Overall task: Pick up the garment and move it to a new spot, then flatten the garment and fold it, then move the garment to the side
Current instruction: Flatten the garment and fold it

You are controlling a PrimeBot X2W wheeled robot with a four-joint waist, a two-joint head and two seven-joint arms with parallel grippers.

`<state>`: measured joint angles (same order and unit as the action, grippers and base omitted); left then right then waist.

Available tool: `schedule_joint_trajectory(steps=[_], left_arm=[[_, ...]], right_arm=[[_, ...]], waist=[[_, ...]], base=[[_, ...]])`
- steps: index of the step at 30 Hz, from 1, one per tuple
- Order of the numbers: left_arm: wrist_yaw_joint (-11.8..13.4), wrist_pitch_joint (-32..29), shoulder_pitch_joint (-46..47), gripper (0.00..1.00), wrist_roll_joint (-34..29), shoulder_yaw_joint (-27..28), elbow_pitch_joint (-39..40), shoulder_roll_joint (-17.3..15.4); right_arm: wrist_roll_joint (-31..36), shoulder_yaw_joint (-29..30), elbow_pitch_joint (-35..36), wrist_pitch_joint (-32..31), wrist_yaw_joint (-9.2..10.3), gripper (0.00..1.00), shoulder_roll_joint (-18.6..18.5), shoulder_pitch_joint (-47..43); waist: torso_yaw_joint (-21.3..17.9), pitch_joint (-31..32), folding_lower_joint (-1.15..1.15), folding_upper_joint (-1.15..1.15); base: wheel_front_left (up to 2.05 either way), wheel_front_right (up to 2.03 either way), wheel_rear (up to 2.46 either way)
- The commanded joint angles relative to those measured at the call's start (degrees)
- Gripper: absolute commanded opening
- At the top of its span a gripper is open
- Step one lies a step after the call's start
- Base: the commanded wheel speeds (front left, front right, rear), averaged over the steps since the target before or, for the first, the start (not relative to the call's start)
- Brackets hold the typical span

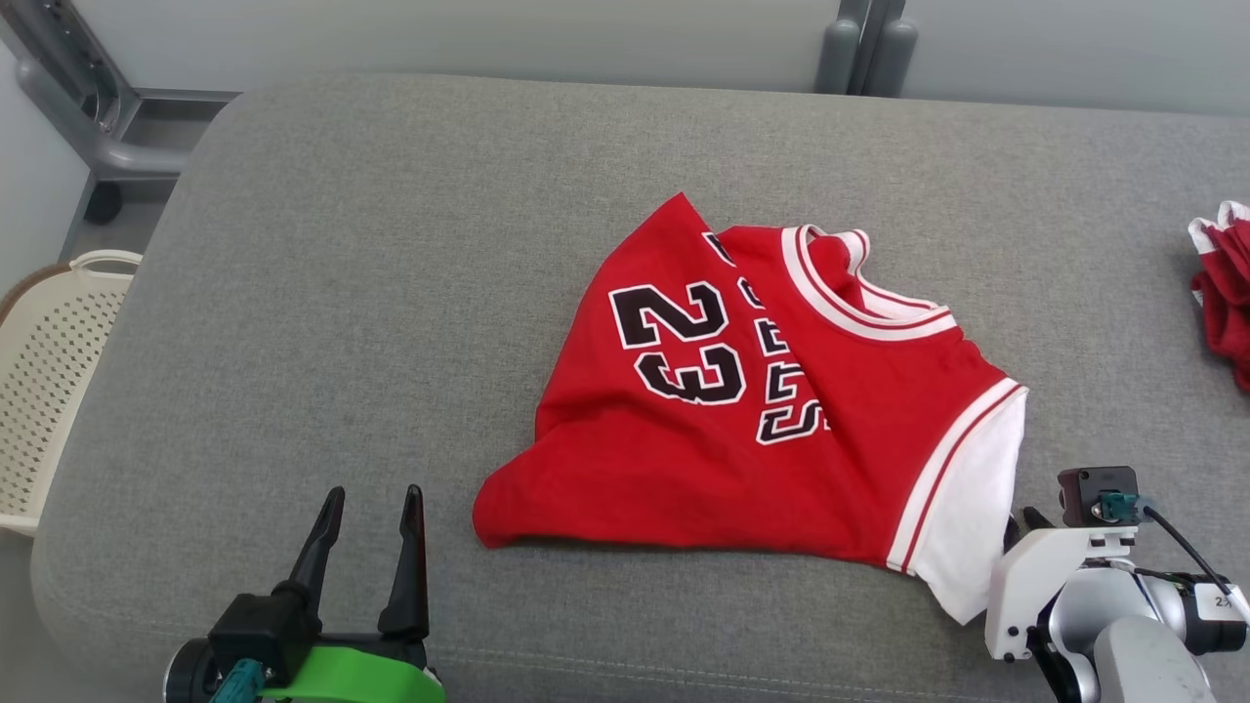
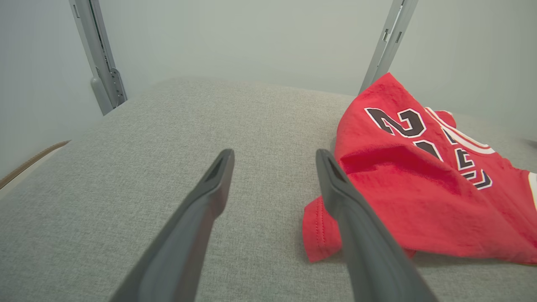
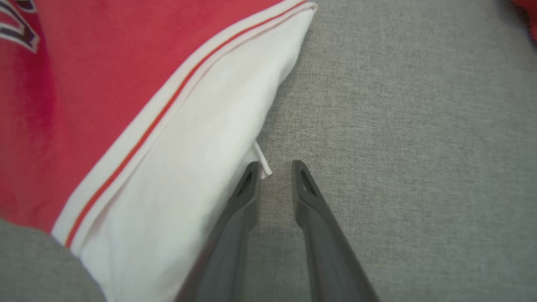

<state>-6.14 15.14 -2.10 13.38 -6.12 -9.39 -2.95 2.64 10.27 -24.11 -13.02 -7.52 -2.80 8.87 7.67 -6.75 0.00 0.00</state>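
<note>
**One red jersey between two empty grippers**

Two grippers are in view, and both hold nothing. The left gripper (image 1: 375, 493) is at the lower left of the head view. Its two long dark fingers are spread wide over the grey padded surface of woven fabric (image 1: 342, 244). The right gripper (image 3: 276, 165) has its fingers parted by a narrow gap only, and grey fabric is seen between them.

There is one red jersey of thin cloth (image 1: 684, 439), lying crumpled and partly folded over near the middle of the surface. Its near red corner lies just to the right of the left gripper, near but not touching. Its white sleeve part (image 3: 188, 176), bordered by a white band with a thin red stripe, lies just beside the right gripper. One finger is at its edge, but I cannot tell if they touch. The jersey carries a black number 23 with a white outline, and a white-trimmed collar on its far side.

Farther off, one second red-and-white piece of cloth (image 1: 1226, 283) lies at the right edge, well apart. One cream perforated plastic basket (image 1: 49, 391) stands beside the left end of the surface.
</note>
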Motion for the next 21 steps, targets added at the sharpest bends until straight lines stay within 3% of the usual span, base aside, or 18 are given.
schedule_joint_trajectory(steps=[1,3,12,21], left_arm=[[-0.3,0.0,0.8,1.0,-0.3,0.0,0.0,0.0],[-0.3,0.0,0.9,1.0,-0.2,0.0,0.0,0.0],[0.0,0.0,0.7,1.0,-0.1,0.0,-0.2,0.0],[0.2,0.0,-0.8,1.0,0.1,-0.4,-0.5,0.0]], right_arm=[[0.0,0.1,-0.9,-0.1,0.07,0.25,-0.2,0.8],[-0.2,0.4,-2.0,-0.2,0.08,0.01,-0.2,1.1],[0.6,3.1,-3.4,2.9,0.09,0.0,-0.2,2.4],[1.7,13.6,0.3,3.9,0.09,0.0,-0.2,-0.9]], waist=[[0.3,-0.2,0.0,0.0],[0.4,-0.3,0.0,0.0],[0.3,-0.1,0.0,0.0],[-1.1,1.5,0.0,0.0]], base=[[0.0,0.0,0.0],[0.0,0.0,0.0],[0.0,0.0,0.0],[0.0,0.0,0.0]])
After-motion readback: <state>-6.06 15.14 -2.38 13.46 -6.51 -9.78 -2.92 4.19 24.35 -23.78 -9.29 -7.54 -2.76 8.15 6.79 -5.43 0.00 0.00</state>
